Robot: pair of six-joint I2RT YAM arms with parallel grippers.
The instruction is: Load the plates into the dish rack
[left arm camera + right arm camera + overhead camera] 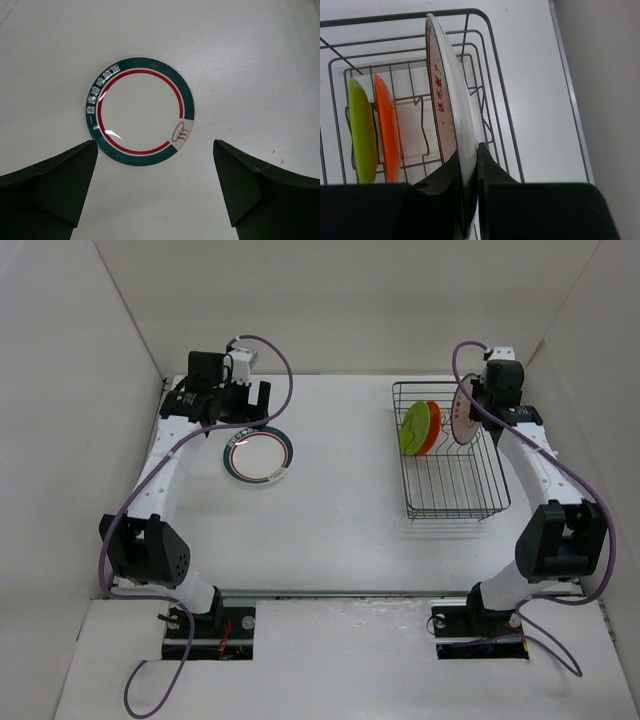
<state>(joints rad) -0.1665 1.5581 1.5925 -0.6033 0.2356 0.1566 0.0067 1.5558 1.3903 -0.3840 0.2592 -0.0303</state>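
- gripping the white sunburst plate [447,90] by its edge, the right pincer [470,165] is clamped shut on it, one finger on each face.
- that plate stands on edge within the dish rack [460,485], toward the rack's right side; whether it rests on the rack's floor cannot be told.
- the orange plate [387,130] and the lime-green plate [362,130] stand upright side by side in the rack, left of the held plate, with the orange one nearer to it and a gap between.
- the left pincer [155,146] hangs well left of the rack, jaws spread wide, holding nothing.
- the ringed plate [140,111], white with a dark green and red rim, lies flat on the tabletop [340,490] below that pincer, outside the rack and well to its left.
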